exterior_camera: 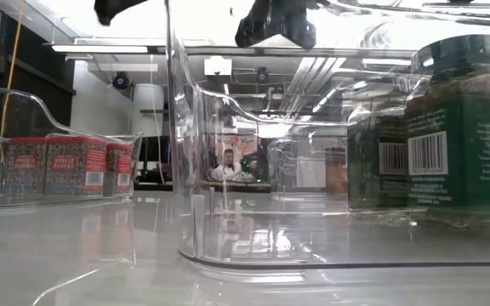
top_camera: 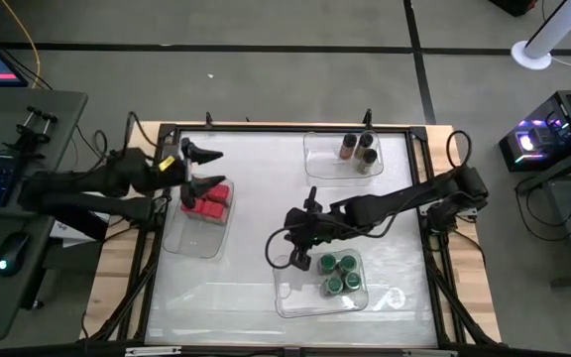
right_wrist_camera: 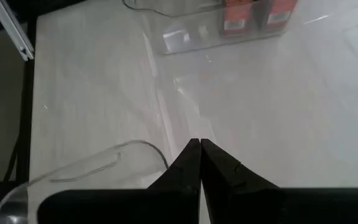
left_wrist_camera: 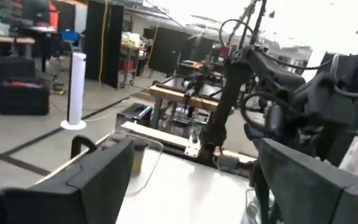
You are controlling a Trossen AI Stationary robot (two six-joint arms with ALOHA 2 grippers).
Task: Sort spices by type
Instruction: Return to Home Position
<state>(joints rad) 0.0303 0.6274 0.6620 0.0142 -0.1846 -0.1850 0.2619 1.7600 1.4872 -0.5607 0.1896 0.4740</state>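
Note:
Several red square-topped boxes (top_camera: 209,198) stand in a clear tray (top_camera: 194,238) at the left; they also show in the low view (exterior_camera: 66,166). Several green-lidded jars (top_camera: 340,275) stand in a clear tray (top_camera: 295,297) at the front; one looms in the low view (exterior_camera: 458,127). Three brownish dark-lidded jars (top_camera: 359,150) stand in a clear tray (top_camera: 320,164) at the back. My left gripper (top_camera: 211,169) is open and empty, raised over the red boxes' far side. My right gripper (right_wrist_camera: 199,149) is shut and empty, raised beside the green jars over the front tray's left end (right_wrist_camera: 104,163).
The three clear trays take up the table's left, front and back parts. Bare white tabletop (top_camera: 266,188) lies between them in the middle. My right arm (top_camera: 404,198) stretches in from the right edge across the table. A desk with keyboard and mouse (top_camera: 8,188) stands off the left side.

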